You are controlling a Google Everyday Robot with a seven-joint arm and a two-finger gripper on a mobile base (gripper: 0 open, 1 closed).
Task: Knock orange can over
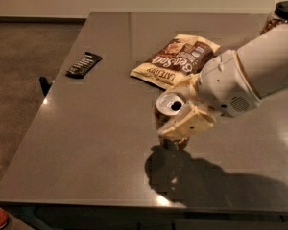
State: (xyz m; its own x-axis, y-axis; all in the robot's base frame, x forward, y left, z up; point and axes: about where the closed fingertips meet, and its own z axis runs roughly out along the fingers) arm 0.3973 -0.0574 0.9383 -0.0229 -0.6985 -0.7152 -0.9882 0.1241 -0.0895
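The orange can [170, 104] is near the front middle of the grey table [101, 143]. It leans to the left, with its silver top and dark drinking hole turned toward the camera. My gripper [170, 113] reaches in from the right, with the white arm [259, 66] behind it. Its cream fingers [189, 123] close on the can, one on the near side and one on the far side. The can's middle is mostly hidden by the near finger. Its base is close to the table, above its dark shadow.
A tan-and-brown snack bag [178, 61] lies just behind the gripper. A black bar-shaped object [84, 64] lies near the table's left edge. A dark-lidded jar [281, 14] stands at the far right corner. The table's front edge is close to the can.
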